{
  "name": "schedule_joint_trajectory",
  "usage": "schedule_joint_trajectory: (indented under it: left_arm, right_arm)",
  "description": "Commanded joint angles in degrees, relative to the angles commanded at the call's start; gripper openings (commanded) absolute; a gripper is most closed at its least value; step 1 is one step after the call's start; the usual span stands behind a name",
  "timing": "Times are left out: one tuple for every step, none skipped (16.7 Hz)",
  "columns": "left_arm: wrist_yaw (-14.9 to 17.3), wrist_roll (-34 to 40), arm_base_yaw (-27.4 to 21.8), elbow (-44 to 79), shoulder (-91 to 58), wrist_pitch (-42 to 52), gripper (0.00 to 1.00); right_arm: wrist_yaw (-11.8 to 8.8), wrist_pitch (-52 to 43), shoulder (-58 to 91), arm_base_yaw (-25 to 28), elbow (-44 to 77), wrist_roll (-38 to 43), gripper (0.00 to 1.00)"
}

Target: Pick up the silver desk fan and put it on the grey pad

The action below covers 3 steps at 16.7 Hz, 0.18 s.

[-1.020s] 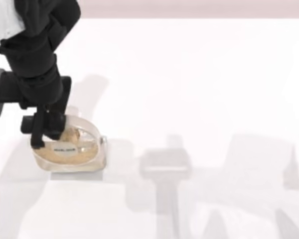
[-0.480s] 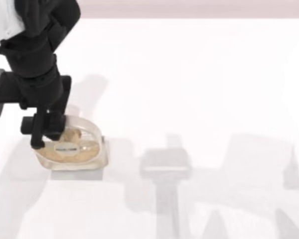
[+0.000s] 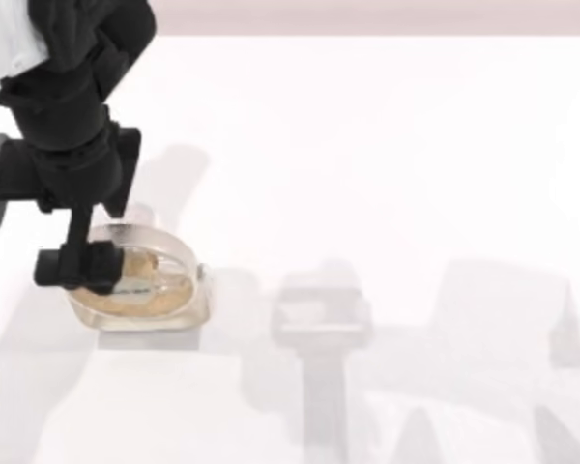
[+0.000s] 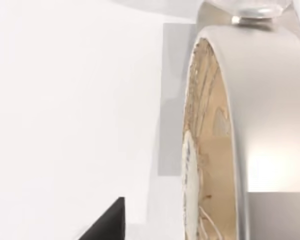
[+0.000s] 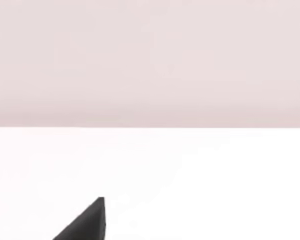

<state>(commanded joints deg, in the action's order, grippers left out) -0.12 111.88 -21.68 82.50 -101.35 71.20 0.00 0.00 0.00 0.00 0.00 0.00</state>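
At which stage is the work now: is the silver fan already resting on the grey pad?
Done: the silver desk fan appears to stand on the grey pad, whose edge shows beside its foot. In hand: the left pincer is over the fan's face; its grip cannot be judged. Left: moving that arm clear. The right arm is out of the top view.

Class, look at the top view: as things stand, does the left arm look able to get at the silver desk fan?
Probably yes. The left gripper sits right over the silver desk fan at the table's left, nothing lying between them; whether it grips can't be seen.
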Motion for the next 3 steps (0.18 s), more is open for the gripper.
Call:
schedule_joint_trajectory:
  left_arm:
    - [0.0,0.0,0.0,0.0,0.0,0.0,1.0]
    - [0.0,0.0,0.0,0.0,0.0,0.0,1.0]
    - [0.0,0.0,0.0,0.0,0.0,0.0,1.0]
  right_arm:
    - [0.0,0.0,0.0,0.0,0.0,0.0,1.0]
    - [0.0,0.0,0.0,0.0,0.0,0.0,1.0]
    - [0.0,0.0,0.0,0.0,0.0,0.0,1.0]
